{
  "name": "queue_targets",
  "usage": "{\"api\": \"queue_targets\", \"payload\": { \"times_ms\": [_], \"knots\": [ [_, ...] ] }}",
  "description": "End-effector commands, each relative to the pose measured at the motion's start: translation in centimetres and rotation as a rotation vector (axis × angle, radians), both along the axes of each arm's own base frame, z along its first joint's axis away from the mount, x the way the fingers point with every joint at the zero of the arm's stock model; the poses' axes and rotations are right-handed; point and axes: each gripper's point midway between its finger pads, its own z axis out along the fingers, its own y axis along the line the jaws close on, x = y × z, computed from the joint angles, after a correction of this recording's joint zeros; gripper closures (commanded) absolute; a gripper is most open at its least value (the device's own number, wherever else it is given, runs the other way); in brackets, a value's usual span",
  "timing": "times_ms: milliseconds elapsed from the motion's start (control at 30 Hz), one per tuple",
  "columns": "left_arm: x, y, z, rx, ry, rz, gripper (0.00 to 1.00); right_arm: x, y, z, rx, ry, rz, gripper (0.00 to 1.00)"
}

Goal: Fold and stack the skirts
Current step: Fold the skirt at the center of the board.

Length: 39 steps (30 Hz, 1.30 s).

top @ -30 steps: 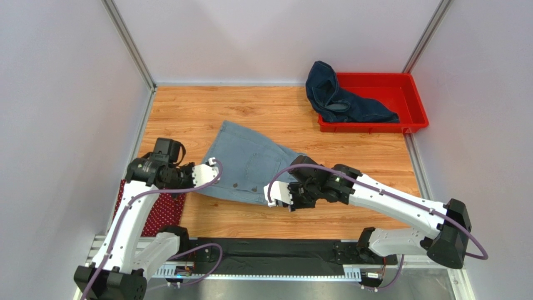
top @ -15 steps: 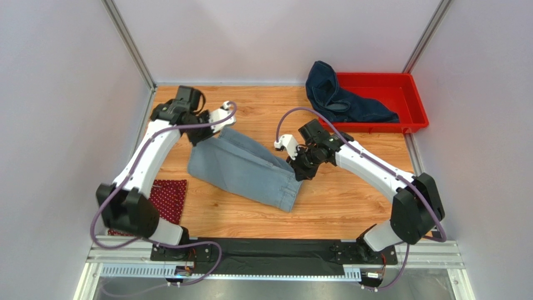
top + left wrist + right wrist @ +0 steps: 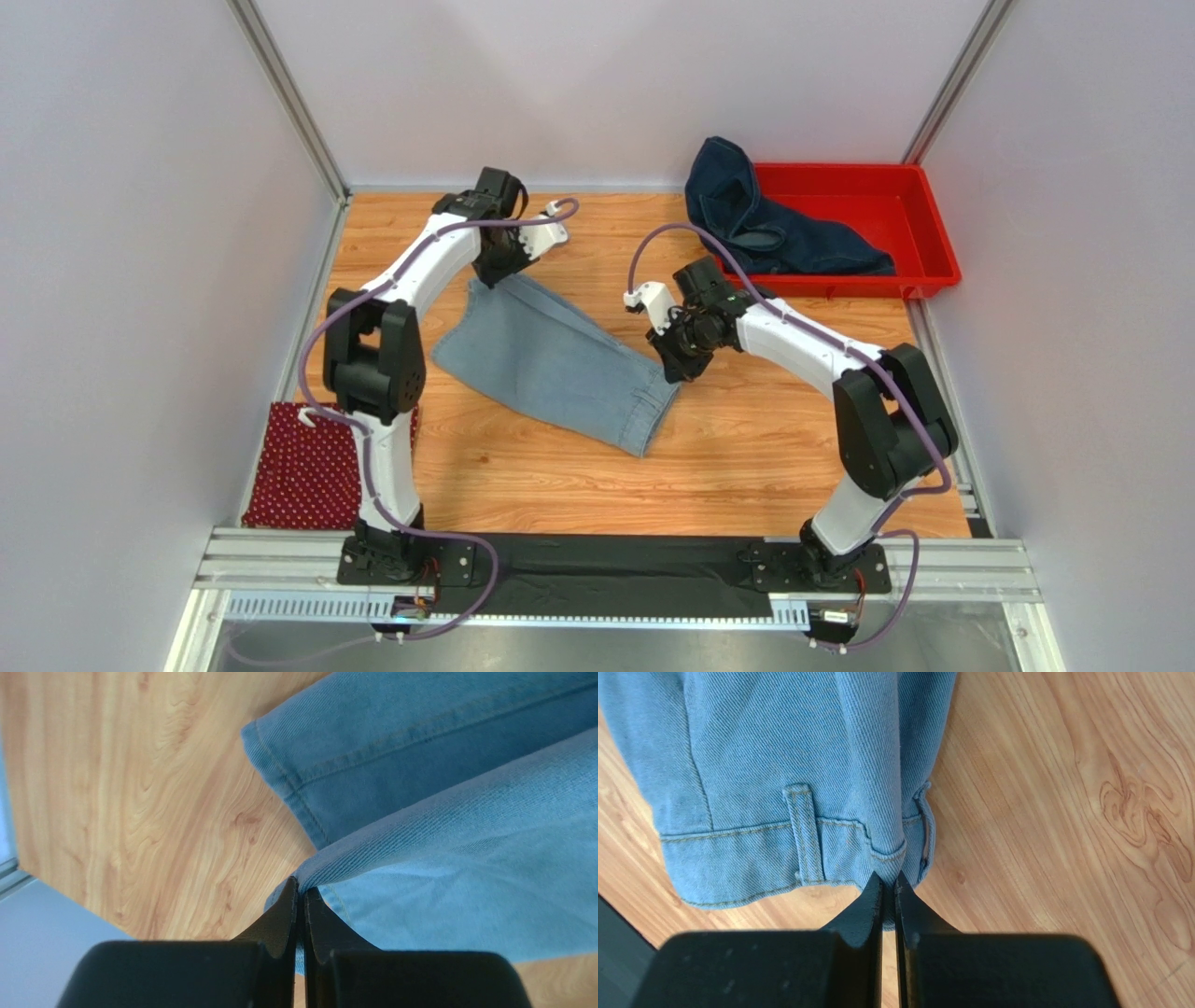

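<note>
The light blue-grey denim skirt (image 3: 554,361) lies folded double mid-table. My left gripper (image 3: 485,275) is shut on its far-left hem corner (image 3: 312,875), lifting that edge slightly. At the skirt's right end my right gripper (image 3: 673,361) is shut on the waistband (image 3: 808,847), next to a belt loop. The dark navy denim skirt (image 3: 758,224) is bunched over the left end of the red tray (image 3: 919,224). The dark red dotted skirt (image 3: 312,469) lies flat at the near left edge.
Grey walls close in the wooden table (image 3: 786,448) on the left, back and right. The red tray sits in the far right corner. A black rail (image 3: 603,574) with both arm bases runs along the near edge.
Both grippers carried the light blue skirt's near edge up and over to the far side, folding it double. The left arm swung from near left to far left.
</note>
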Motion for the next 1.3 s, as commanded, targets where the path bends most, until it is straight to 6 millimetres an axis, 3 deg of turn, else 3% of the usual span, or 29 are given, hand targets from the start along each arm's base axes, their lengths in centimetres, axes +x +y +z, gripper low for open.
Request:
{"api": "queue_targets", "payload": {
  "times_ms": [0, 133, 167, 200, 233, 300, 333, 433, 500, 600, 633, 700, 733, 800, 867, 900, 1033, 1133, 1167, 1267],
  "knots": [
    [3.2, 2.2, 0.7, 0.093, -0.096, 0.095, 1.00, 1.0, -0.7, -0.5, -0.038, 0.003, -0.046, 1.00],
    [4.7, 1.7, -0.8, 0.095, -0.086, 0.115, 0.99, 1.9, -0.8, -0.4, -0.041, -0.031, -0.084, 0.97],
    [5.0, 1.5, -0.9, 0.089, -0.090, 0.125, 0.89, 2.1, -0.8, -0.4, -0.038, -0.036, -0.087, 0.95],
    [5.2, 1.4, -1.1, 0.084, -0.090, 0.131, 0.79, 2.3, -0.8, -0.4, -0.040, -0.044, -0.095, 0.83],
    [5.7, 1.2, -0.7, 0.074, -0.111, 0.140, 0.61, 2.7, -0.7, -0.2, -0.036, -0.053, -0.120, 0.74],
    [6.0, 1.0, -0.1, 0.051, -0.133, 0.160, 0.48, 3.5, -1.2, 0.1, -0.061, -0.075, -0.169, 0.58],
    [6.4, 0.9, 0.5, 0.035, -0.157, 0.173, 0.40, 3.9, -1.3, 0.7, -0.055, -0.092, -0.217, 0.55],
    [6.2, 0.8, 3.4, -0.014, -0.216, 0.196, 0.26, 5.0, -1.5, 3.1, -0.020, -0.153, -0.329, 0.49],
    [4.6, 0.7, 5.0, -0.072, -0.217, 0.195, 0.09, 3.9, -0.2, 5.5, 0.116, -0.142, -0.380, 0.45],
    [1.7, 0.6, 6.2, -0.147, -0.197, 0.172, 0.07, 1.2, -0.3, 6.9, 0.237, -0.099, -0.507, 0.29],
    [0.0, 1.7, 4.2, -0.133, -0.142, 0.195, 0.07, 0.8, -0.4, 6.9, 0.253, -0.097, -0.540, 0.29],
    [-2.0, 2.0, 3.2, -0.160, -0.097, 0.195, 0.09, -1.4, -0.2, 5.3, 0.274, -0.024, -0.603, 0.28],
    [-3.4, 3.2, 0.8, -0.146, -0.044, 0.220, 0.10, -2.0, 0.0, 4.7, 0.279, 0.006, -0.623, 0.28],
    [-4.9, 5.3, -1.9, -0.127, 0.005, 0.269, 0.11, -3.1, 0.7, 3.4, 0.284, 0.091, -0.672, 0.28],
    [-5.2, 6.5, -3.1, -0.138, 0.027, 0.318, 0.14, -3.2, 1.9, 2.7, 0.316, 0.138, -0.666, 0.26],
    [-5.7, 7.4, -4.2, -0.144, 0.058, 0.350, 0.15, -2.9, 2.4, 2.4, 0.332, 0.149, -0.678, 0.25],
    [-6.9, 8.0, -7.0, -0.149, 0.089, 0.343, 0.19, -1.2, 2.0, -1.2, 0.266, 0.149, -0.726, 0.25],
    [-8.2, 7.6, -7.9, -0.167, 0.113, 0.322, 0.20, 0.2, 1.4, -2.6, 0.258, 0.170, -0.746, 0.40],
    [-8.5, 7.6, -8.1, -0.167, 0.120, 0.319, 0.21, 0.8, 0.8, -3.0, 0.235, 0.153, -0.758, 0.52],
    [-9.9, 7.9, -9.0, -0.152, 0.149, 0.315, 0.22, 3.3, -0.7, -3.6, 0.182, 0.110, -0.771, 0.55]
  ]
}}
